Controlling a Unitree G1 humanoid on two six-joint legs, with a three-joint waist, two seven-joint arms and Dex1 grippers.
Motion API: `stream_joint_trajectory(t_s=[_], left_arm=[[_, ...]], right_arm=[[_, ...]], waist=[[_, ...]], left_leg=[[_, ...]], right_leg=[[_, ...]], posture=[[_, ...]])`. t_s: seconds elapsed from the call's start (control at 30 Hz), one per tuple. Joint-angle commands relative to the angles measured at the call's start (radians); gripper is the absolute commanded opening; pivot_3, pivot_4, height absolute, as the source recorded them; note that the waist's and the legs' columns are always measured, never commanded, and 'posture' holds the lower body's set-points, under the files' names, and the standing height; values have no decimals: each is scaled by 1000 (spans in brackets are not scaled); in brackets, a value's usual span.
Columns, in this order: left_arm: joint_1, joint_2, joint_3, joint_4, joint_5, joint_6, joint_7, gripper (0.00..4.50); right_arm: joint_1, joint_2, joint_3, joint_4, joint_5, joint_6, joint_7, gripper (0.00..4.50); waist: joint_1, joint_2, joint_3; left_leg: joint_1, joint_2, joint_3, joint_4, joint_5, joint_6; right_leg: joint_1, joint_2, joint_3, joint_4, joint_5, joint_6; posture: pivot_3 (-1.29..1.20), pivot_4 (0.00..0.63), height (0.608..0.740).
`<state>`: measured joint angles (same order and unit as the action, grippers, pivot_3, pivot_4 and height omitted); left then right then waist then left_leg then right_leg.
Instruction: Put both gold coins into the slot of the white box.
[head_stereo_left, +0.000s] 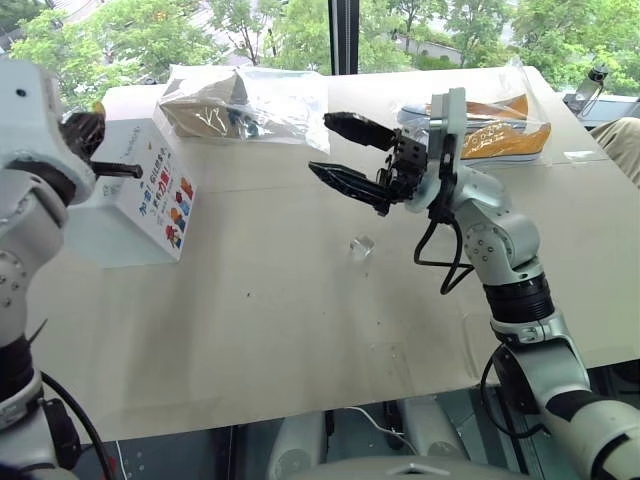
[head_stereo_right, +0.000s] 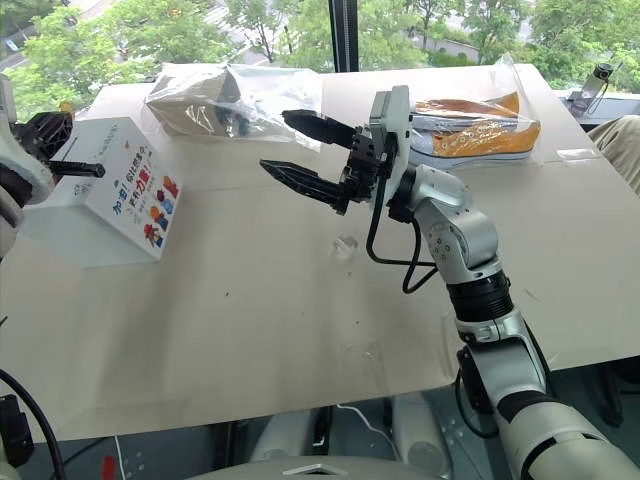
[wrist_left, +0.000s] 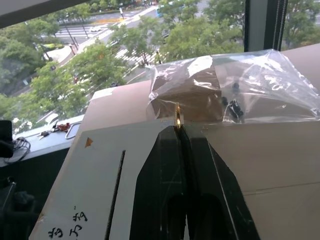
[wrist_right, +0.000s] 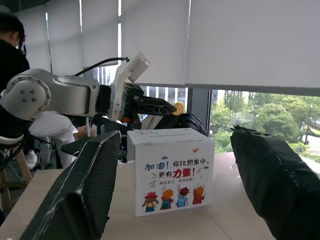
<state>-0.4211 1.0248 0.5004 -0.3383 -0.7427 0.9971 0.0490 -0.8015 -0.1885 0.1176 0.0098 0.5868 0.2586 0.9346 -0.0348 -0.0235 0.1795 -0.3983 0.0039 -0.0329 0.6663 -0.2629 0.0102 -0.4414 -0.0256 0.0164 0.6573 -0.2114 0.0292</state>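
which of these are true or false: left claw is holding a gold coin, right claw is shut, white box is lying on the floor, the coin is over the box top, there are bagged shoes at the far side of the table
1. The left claw is holding a gold coin. True: it is shut on the coin, which sticks out at the fingertips.
2. The right claw is shut. False: its fingers stand wide apart with nothing between them.
3. The white box is lying on the floor. False: it stands on the table.
4. The coin is held over the box top. True: it is above the top, beside the slot and not yet in it.
5. Bagged shoes lie at the far side of the table. True.
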Motion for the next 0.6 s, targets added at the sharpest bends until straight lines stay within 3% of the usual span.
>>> stream_joint_trajectory(t_s=[0.03,0.33,0.6], left_arm=[[-6,38,61,3,28,53,-40,0],[44,64,77,68,131,74,-132,0],[114,26,118,155,198,17,-234,0]], right_arm=[[-19,0,-19,4,-28,-46,13,3771],[3,16,-16,19,-61,-75,13,3771],[20,15,-17,13,-68,-75,21,3771]], waist=[[-1,0,0],[-5,0,0],[-4,0,0]], left_leg=[[0,0,0,0,0,0],[0,0,0,0,1,-2],[0,0,0,-1,1,-2]], right_leg=[[0,0,0,0,0,0],[-1,-4,0,1,0,0],[-1,-7,0,1,0,0]], posture=[[0,150,740],[0,150,740],[0,150,740]])
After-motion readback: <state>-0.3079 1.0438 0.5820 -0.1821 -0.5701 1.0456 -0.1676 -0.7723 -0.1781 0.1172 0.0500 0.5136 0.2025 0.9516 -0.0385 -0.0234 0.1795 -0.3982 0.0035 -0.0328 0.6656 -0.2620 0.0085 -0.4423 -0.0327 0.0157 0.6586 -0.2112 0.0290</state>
